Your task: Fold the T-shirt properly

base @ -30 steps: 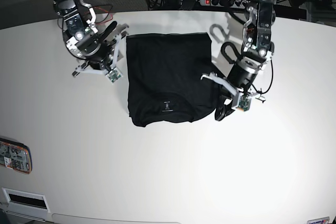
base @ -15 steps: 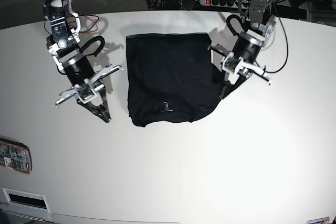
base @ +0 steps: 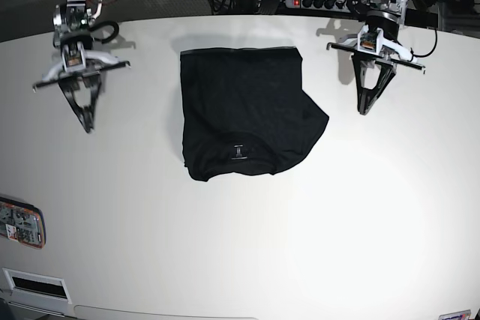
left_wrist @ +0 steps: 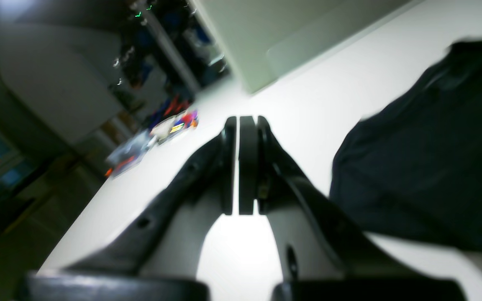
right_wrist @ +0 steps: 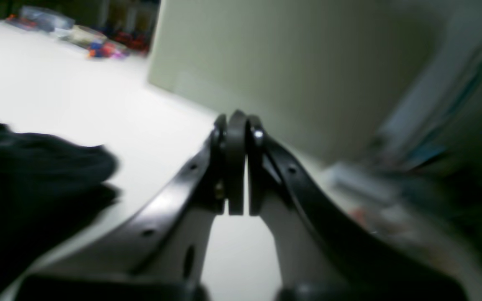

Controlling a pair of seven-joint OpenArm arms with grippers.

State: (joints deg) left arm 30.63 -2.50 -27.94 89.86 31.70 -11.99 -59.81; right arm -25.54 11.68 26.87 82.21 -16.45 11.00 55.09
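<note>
t-shirt [base: 244,114] lies apart from both closed, empty tools.

each arm ends in a black gripper, the left gripper [base: 364,109] and the right gripper [base: 88,127], with two long, tapering fingers and flat dark pads at the tips. behind the jaws the fingers [right_wrist: 170,205] widen into glossy black struts pierced with small round holes and a slot. further back sits a pale crossbar with a small wrist module and looping black cables.
</note>
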